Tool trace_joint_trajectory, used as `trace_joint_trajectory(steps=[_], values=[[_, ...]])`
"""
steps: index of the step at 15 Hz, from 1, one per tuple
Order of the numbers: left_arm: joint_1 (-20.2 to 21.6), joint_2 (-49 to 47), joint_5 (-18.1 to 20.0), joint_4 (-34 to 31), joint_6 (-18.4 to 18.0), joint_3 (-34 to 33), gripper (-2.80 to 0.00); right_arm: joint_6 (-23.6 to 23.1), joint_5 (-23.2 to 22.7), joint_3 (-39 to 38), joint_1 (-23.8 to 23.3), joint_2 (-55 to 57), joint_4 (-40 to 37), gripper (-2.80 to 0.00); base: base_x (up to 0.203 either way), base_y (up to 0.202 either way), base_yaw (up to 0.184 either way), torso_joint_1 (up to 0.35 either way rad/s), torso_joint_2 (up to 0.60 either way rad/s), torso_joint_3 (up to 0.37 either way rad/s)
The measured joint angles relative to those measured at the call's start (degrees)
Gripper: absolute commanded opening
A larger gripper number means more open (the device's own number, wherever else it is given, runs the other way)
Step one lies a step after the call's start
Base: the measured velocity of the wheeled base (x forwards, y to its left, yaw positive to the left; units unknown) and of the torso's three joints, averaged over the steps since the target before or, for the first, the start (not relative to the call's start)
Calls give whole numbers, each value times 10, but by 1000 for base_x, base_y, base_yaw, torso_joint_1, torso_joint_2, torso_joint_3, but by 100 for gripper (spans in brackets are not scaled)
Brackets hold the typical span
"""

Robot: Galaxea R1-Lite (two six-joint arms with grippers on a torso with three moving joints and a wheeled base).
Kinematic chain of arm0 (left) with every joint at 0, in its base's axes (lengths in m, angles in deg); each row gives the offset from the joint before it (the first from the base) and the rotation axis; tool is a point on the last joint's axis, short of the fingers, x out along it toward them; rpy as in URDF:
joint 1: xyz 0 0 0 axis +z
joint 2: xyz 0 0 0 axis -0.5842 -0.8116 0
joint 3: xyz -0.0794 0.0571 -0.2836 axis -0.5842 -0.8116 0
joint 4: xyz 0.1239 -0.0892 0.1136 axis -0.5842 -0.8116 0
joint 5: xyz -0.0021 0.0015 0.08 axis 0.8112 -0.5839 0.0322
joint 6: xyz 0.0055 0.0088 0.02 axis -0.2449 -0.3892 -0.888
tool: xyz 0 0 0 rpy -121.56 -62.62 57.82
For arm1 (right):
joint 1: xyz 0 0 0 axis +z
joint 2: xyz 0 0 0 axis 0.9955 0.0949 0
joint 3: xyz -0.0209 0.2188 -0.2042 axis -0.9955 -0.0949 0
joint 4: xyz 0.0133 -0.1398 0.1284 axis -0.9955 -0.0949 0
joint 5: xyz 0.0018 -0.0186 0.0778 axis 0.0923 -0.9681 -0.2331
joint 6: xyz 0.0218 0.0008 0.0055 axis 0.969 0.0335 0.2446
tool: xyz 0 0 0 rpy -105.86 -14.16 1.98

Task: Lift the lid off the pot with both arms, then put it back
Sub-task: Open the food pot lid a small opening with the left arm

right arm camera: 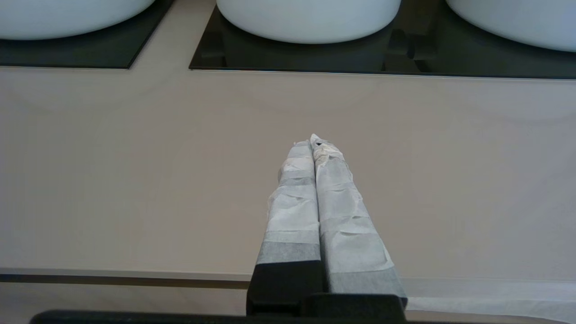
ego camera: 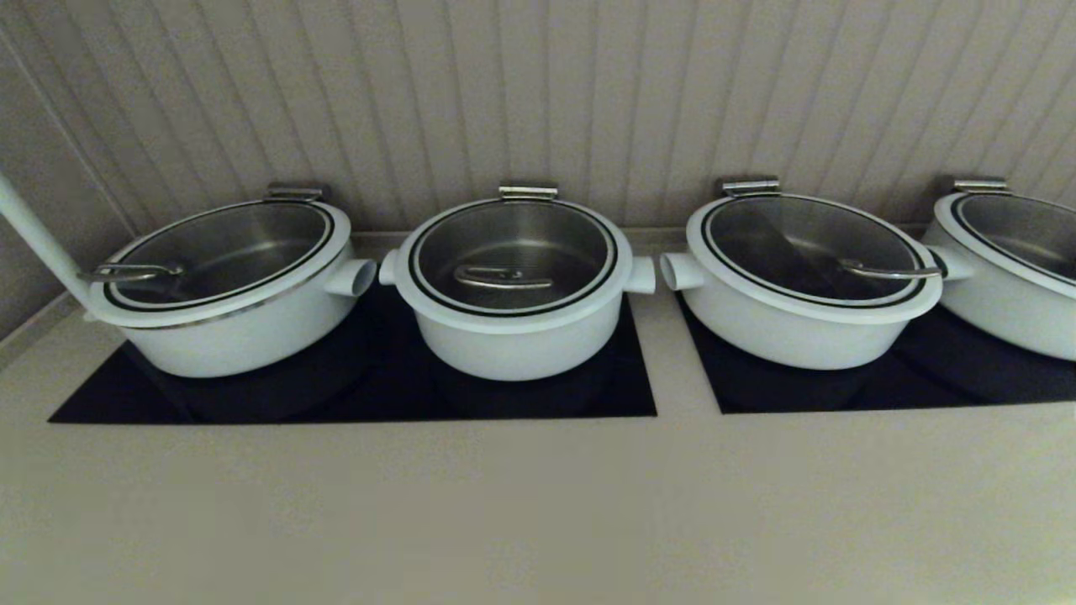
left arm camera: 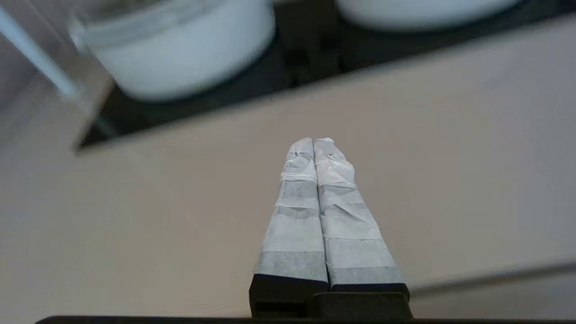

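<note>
The pot (ego camera: 514, 344) stands second from the left on a black cooktop panel (ego camera: 622, 395); it is narrower and deeper than its neighbours. The lid (ego camera: 555, 239) sits closed on it, with its curved steel handle (ego camera: 502, 276) towards the front. Neither arm shows in the head view. My left gripper (left arm camera: 313, 141) is shut and empty, low over the beige counter (left arm camera: 450, 157), well in front of the pots. The pot's lower wall shows at the edge of that view (left arm camera: 418, 11). My right gripper (right arm camera: 312, 143) is shut and empty over the counter, with the pot (right arm camera: 67, 18) ahead and to the left of it.
Wider lidded white pots stand at the left (ego camera: 244, 336), right (ego camera: 799, 332) and far right (ego camera: 1009, 311). A second black panel (ego camera: 756, 395) lies under the right pair. A white pole (ego camera: 34, 235) leans at far left. A ribbed wall (ego camera: 538, 84) is close behind. The counter's front edge (right arm camera: 112, 275) is near the right gripper.
</note>
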Motion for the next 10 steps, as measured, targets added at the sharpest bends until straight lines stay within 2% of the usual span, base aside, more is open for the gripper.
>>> trace_joint_trajectory(steps=[4, 8, 10], values=[[0, -28, 61, -2, 0, 81, -280, 0, 0, 0, 0, 0, 0, -280, 0, 0, 0, 0, 0, 0], [0, -113, 97, 1, -2, 179, -280, 0, 0, 0, 0, 0, 0, -280, 0, 0, 0, 0, 0, 0], [0, -169, 147, 2, -2, 235, -280, 0, 0, 0, 0, 0, 0, -280, 0, 0, 0, 0, 0, 0]])
